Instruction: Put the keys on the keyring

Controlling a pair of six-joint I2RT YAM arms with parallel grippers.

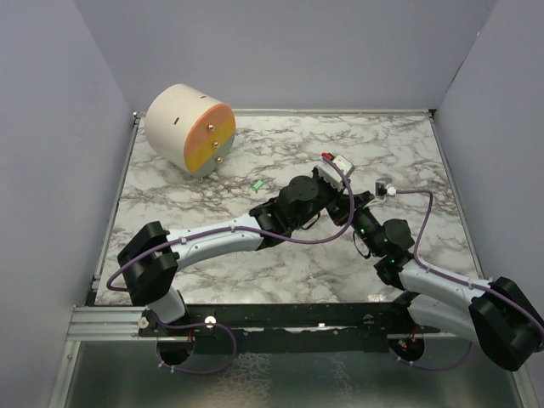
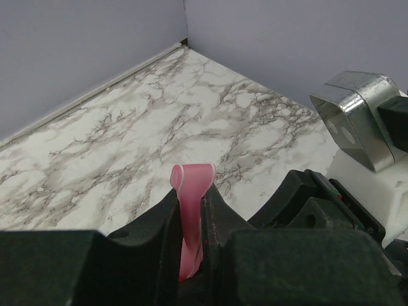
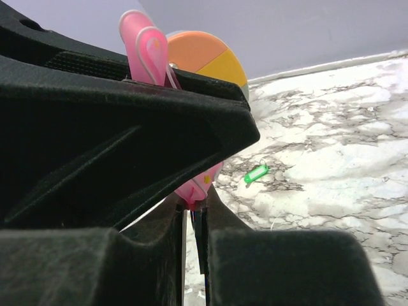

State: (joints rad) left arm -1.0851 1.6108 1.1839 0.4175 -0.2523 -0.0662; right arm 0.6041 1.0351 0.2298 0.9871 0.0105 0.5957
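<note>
My left gripper (image 2: 190,213) pinches the keyring (image 2: 192,182) by its pink strip, held upright. My right gripper (image 3: 194,213) has its fingers nearly together at the strip's lower end; can't tell if they grip it. The green key (image 3: 256,173) lies on the marble table (image 3: 344,146), apart from both.

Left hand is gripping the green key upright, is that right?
Not quite. The left hand is gripping the pink strip upright, as the left wrist view shows. The green key lies loose on the table.
</note>
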